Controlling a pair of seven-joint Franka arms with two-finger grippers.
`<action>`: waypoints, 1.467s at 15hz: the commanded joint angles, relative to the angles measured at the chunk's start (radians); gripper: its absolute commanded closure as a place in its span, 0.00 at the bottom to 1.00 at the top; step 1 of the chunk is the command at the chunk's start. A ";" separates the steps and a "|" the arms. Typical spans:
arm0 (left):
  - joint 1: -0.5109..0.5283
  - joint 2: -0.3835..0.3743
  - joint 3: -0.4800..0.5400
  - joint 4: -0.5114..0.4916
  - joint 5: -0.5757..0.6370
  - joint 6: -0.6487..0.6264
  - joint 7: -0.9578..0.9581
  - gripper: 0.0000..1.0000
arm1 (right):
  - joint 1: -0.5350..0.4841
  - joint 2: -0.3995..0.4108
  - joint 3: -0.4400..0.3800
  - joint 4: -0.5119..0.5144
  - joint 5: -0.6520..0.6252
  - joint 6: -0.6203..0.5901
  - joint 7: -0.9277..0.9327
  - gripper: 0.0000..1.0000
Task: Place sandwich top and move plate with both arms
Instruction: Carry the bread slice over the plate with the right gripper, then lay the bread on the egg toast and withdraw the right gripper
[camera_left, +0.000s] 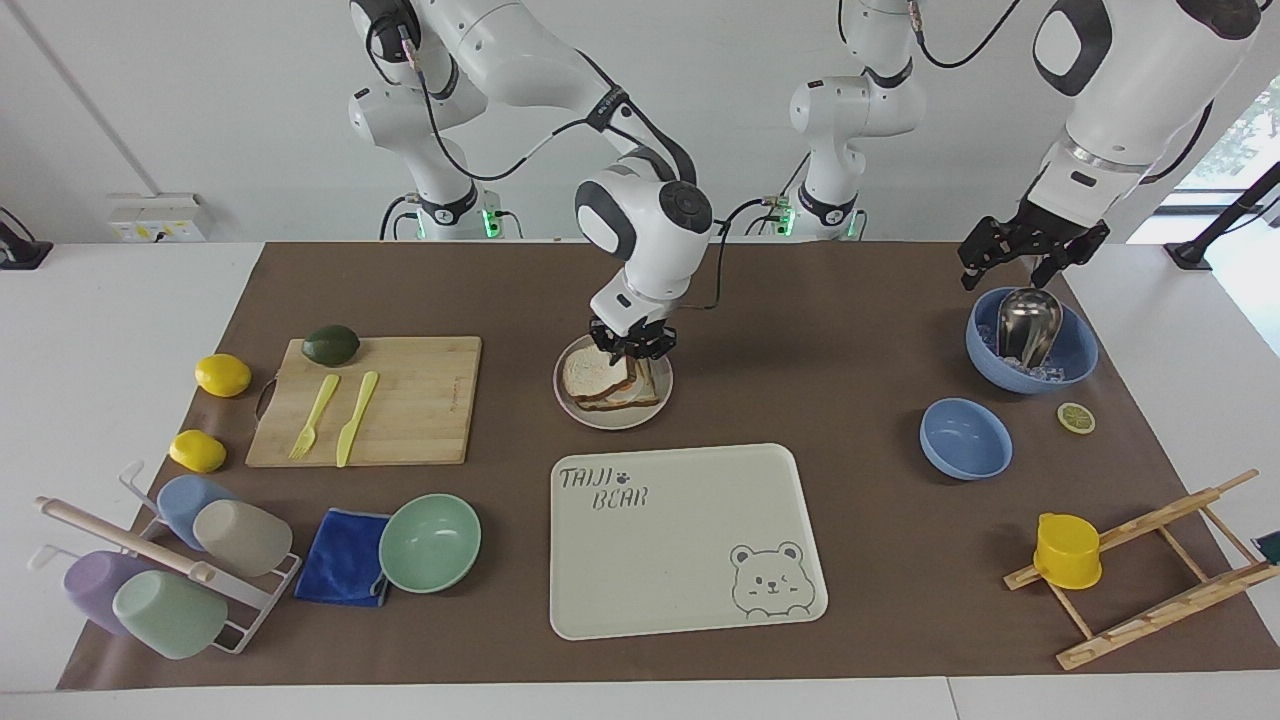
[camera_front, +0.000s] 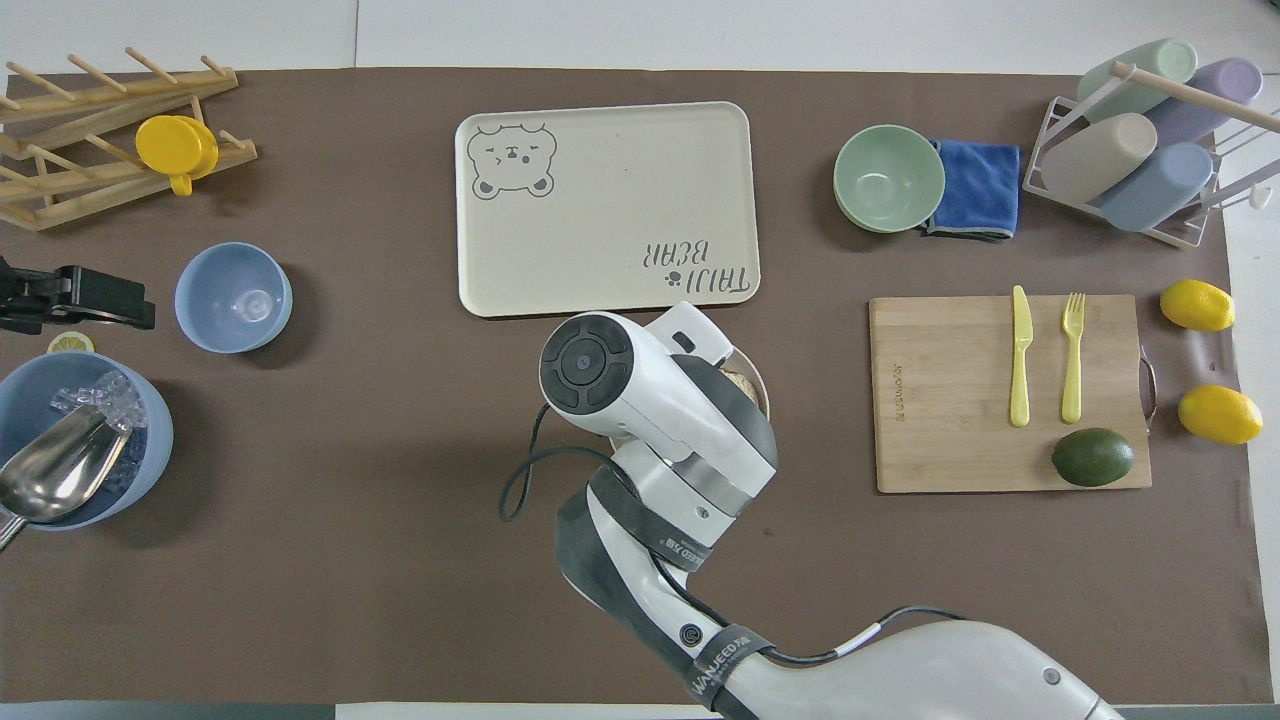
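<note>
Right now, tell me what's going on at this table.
The right gripper is down at the plate in the middle of the table, where the sandwich top lies on the stack, covering the egg toast. Whether it has let go is unclear. The left gripper, open, waits above the blue ice bowl holding a metal scoop. The plate is not yet moved.
</note>
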 joint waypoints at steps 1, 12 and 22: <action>0.008 -0.028 -0.005 -0.031 0.018 0.003 0.013 0.00 | -0.013 -0.021 0.009 -0.032 0.025 0.030 0.045 0.10; 0.005 -0.059 -0.005 -0.117 0.010 0.075 -0.031 0.00 | -0.156 -0.163 0.009 0.004 0.132 0.066 -0.025 0.00; -0.271 -0.022 -0.011 -0.344 -0.103 0.413 -0.366 0.00 | -0.507 -0.378 0.000 0.008 0.183 -0.339 -0.571 0.00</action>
